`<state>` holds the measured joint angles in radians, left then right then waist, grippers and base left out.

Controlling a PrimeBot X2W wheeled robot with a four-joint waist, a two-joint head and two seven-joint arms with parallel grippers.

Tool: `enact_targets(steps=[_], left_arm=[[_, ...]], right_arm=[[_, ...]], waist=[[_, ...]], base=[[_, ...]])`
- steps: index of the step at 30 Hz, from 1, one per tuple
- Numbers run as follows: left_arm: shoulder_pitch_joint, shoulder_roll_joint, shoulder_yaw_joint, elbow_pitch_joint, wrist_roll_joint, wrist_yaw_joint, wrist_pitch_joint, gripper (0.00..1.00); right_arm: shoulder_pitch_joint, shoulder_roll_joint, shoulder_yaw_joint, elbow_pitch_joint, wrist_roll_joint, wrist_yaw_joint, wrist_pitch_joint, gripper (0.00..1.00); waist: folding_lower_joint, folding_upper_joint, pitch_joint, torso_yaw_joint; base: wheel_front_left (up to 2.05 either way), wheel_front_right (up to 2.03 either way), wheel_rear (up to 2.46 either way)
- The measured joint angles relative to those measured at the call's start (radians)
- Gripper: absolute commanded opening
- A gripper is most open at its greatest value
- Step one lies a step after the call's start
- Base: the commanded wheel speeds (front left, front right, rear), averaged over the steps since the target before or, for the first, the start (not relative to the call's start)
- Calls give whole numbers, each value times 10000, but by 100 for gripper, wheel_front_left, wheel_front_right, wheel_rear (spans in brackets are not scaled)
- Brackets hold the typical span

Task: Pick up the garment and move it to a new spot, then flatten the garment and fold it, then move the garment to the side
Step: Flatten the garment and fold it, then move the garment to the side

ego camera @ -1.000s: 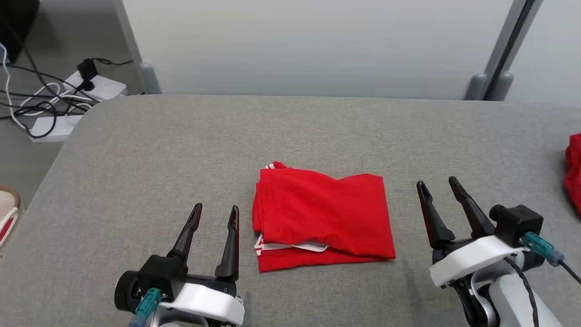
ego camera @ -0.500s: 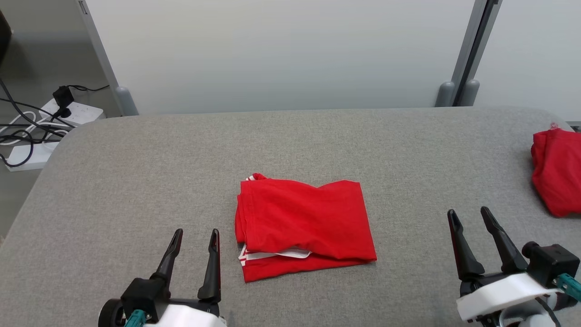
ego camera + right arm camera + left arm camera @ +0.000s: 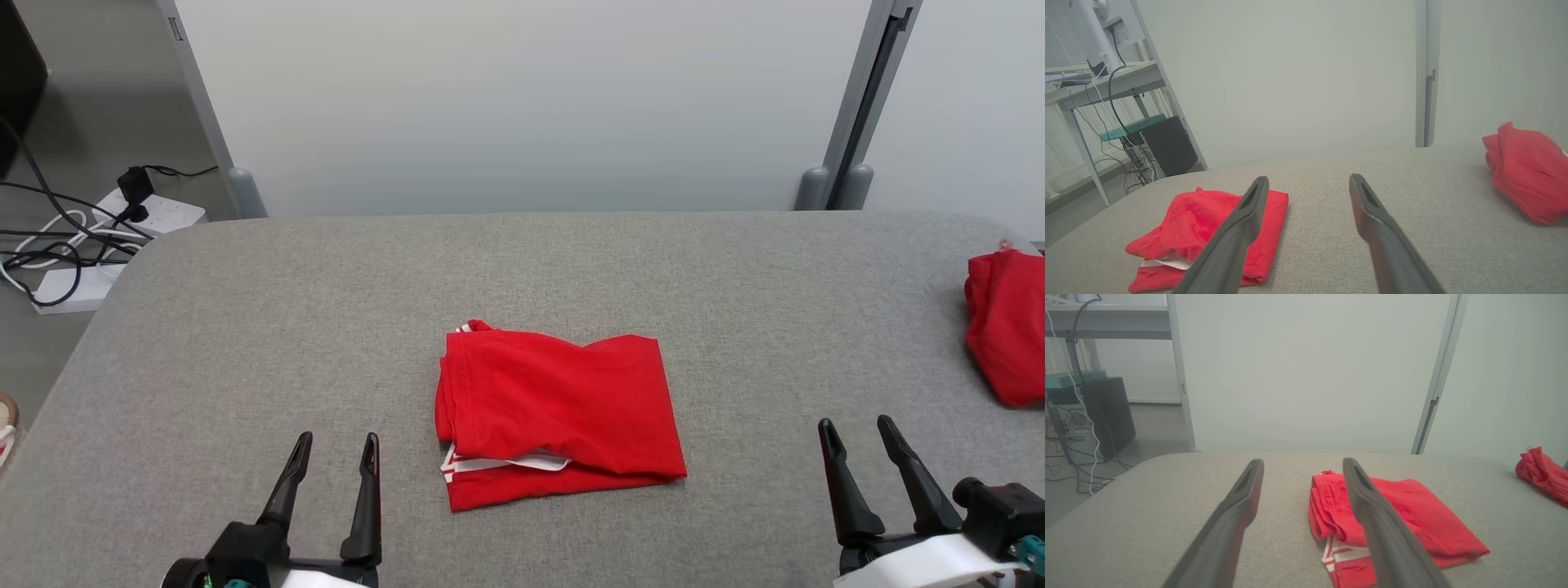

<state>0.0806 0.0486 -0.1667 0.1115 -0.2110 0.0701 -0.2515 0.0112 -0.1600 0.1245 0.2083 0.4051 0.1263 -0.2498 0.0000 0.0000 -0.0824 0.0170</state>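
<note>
We are looking down on a grey, cloth-covered worktop (image 3: 326,310) with rounded far corners. The garment (image 3: 559,412) is lying folded near its middle, a red, roughly square pad with a wrinkled top layer. A strip of white trim (image 3: 506,464) is peeking out along its 6 o'clock edge.

The left pincer (image 3: 337,438) is hovering at 7 o'clock from the garment, its two dark fingers spread wide and gripping nothing. From the left wrist view, the garment is sitting just past the finger on that view's right side. The right pincer (image 3: 855,425) is hanging at 4 o'clock, well apart from the garment, and it too is standing wide and empty.

A second red bundle (image 3: 1008,327) is resting at 3 o'clock, at the worktop's right edge.

Beyond the worktop, at 12 o'clock, a pale wall panel (image 3: 522,98) is closing off the room. A grey post (image 3: 857,106) is rising at 1 o'clock. On the floor (image 3: 90,106) at 10 o'clock, white power strips (image 3: 159,214) are lying among black and white cables (image 3: 49,253). In the left wrist view, a black computer tower (image 3: 1112,416) is standing under a desk (image 3: 1106,322) off to that side.
</note>
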Motion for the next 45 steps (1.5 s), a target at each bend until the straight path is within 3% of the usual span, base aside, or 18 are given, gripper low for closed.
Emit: enact_targets(steps=[14,19,30,45], left_arm=[[39,4,-79,-2,13,0,0,100],[69,4,-84,-10,44,0,0,100],[-169,2,-328,-35,234,-130,0,100],[-987,0,-721,-228,245,-153,0,100]], right_arm=[[-1,-63,140,29,119,0,0,100],[-68,-59,274,414,702,2,0,100],[-2095,-192,1289,2719,2579,0,-2,100],[-4637,-779,3772,5221,5219,0,481,100]], waist=[[0,0,3,201],[0,0,81,213],[0,0,551,612],[0,0,1742,1450]], base=[[0,0,0],[0,0,0],[0,0,0],[0,0,0]])
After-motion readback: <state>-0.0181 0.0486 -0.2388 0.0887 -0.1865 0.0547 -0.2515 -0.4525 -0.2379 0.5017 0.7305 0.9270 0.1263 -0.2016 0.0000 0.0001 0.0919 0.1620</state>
